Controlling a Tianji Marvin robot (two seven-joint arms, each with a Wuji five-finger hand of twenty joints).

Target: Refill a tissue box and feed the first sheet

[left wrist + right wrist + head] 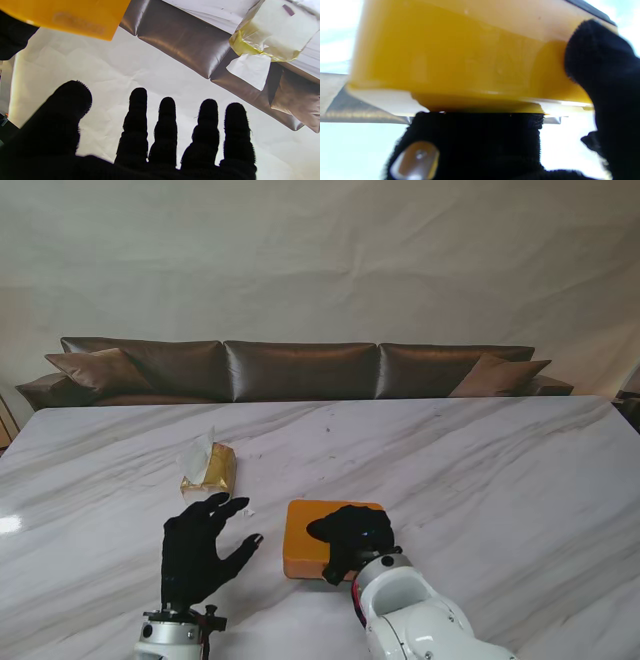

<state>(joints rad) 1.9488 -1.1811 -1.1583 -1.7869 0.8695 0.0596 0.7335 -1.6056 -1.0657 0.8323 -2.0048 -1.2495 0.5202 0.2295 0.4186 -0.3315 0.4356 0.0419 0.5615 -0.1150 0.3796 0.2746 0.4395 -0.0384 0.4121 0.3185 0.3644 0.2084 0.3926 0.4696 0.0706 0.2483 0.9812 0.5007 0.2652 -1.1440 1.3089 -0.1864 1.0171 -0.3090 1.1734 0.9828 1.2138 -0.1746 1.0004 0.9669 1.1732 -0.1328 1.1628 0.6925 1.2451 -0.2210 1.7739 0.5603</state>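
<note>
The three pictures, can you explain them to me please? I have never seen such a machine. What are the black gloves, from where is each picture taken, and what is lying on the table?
The black gloves are the machine's own hands: a robot with two arms, each ending in a five-finger hand. The wide picture comes from a camera on its stand, looking down at a marble table with a brown sofa behind it. The two close pictures come from cameras on the wrists and appear upside down.

An orange tissue box is held above the table. On the table, farther from the robot to its left, lies a soft tissue pack in yellowish wrap with a white sheet sticking out.

The right hand grips the orange box at its near right side; the right wrist view shows fingers pressed on it. The left hand is open, fingers spread, holding nothing.
</note>
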